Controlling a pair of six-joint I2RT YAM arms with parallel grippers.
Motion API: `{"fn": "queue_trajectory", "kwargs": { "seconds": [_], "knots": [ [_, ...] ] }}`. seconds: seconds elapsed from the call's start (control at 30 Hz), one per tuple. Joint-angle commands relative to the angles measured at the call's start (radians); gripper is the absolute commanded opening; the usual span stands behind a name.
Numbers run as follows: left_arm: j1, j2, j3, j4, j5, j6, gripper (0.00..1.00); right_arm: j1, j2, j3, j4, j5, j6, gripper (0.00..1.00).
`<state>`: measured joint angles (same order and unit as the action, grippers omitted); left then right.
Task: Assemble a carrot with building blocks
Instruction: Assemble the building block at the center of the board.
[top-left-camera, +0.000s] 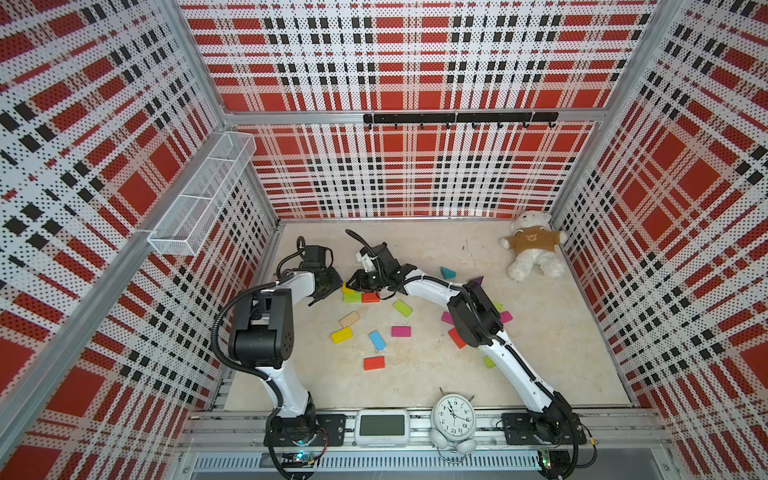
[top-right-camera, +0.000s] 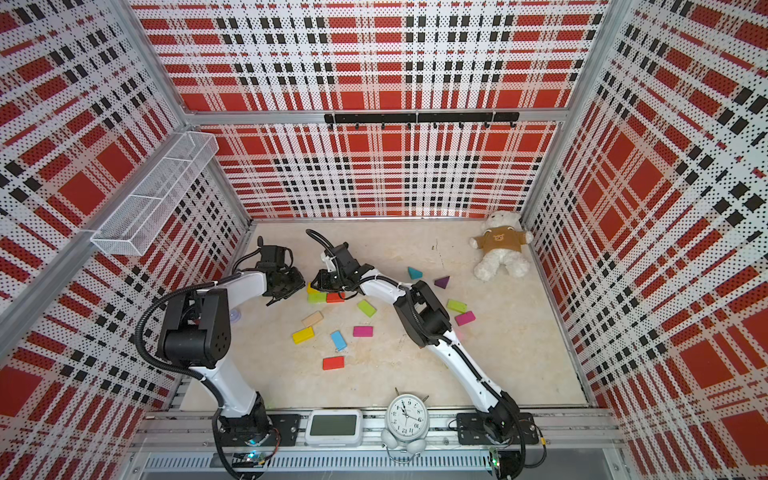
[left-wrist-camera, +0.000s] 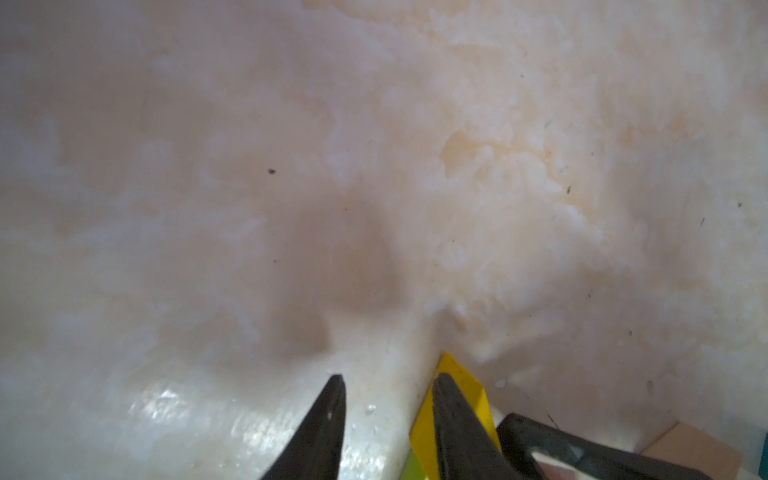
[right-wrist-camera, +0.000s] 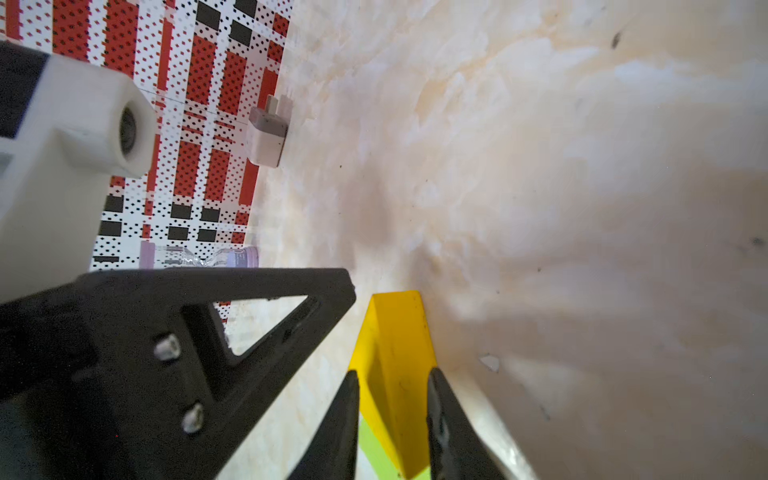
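In both top views a yellow triangular block (top-left-camera: 345, 287) (top-right-camera: 311, 289) lies at the left end of a row with a lime green block (top-left-camera: 352, 297) and a red block (top-left-camera: 370, 297). My right gripper (right-wrist-camera: 394, 371) reaches in from the right. Its fingers sit against both sides of the yellow triangular block (right-wrist-camera: 395, 332), which rests partly on the lime green block (right-wrist-camera: 374, 449). My left gripper (left-wrist-camera: 390, 376) is open just left of the row, with bare table between its fingers. One of its fingers (left-wrist-camera: 453, 415) stands in front of the yellow triangular block (left-wrist-camera: 478, 390). Several more blocks lie scattered nearer the front.
Loose blocks include lime (top-left-camera: 402, 308), tan (top-left-camera: 349, 319), yellow (top-left-camera: 341, 335), blue (top-left-camera: 377, 340), magenta (top-left-camera: 401, 331), red (top-left-camera: 374, 363), a teal triangle (top-left-camera: 448, 273) and a purple triangle (top-right-camera: 442, 282). A teddy bear (top-left-camera: 534, 249) sits back right. An alarm clock (top-left-camera: 453, 415) and a white display (top-left-camera: 382, 426) stand at the front edge. A beige plug cube (right-wrist-camera: 268, 133) lies by the left wall.
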<state>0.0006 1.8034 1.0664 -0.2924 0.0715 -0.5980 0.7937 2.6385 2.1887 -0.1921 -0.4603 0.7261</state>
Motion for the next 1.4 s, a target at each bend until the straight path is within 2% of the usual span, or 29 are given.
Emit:
{"fn": "queue_trajectory", "kwargs": {
  "seconds": [0.0,0.17,0.47,0.6,0.8,1.07,1.37],
  "knots": [
    [0.010,-0.038,-0.002,0.026,0.002,-0.014,0.39,-0.023,-0.008,0.035,0.011,0.024,-0.016,0.32],
    [0.009,-0.055,0.008,0.031,0.008,-0.015,0.39,-0.049,-0.084,-0.015,-0.020,0.040,-0.061,0.40],
    [-0.012,-0.132,0.021,0.012,-0.009,-0.015,0.40,-0.085,-0.403,-0.345,-0.068,0.175,-0.183,0.60],
    [-0.031,-0.145,0.024,0.007,-0.012,-0.011,0.40,-0.094,-0.479,-0.396,-0.153,0.232,-0.224,0.65],
    [-0.042,-0.138,0.012,0.014,-0.006,-0.010,0.41,-0.096,-0.458,-0.377,-0.311,0.364,-0.249,0.70],
    [-0.043,-0.128,0.002,0.023,0.004,-0.003,0.43,-0.096,-0.347,-0.303,-0.372,0.408,-0.222,0.70],
    [-0.042,-0.117,-0.006,0.033,0.010,0.000,0.43,-0.096,-0.290,-0.255,-0.387,0.412,-0.214,0.60]
  ]
}}
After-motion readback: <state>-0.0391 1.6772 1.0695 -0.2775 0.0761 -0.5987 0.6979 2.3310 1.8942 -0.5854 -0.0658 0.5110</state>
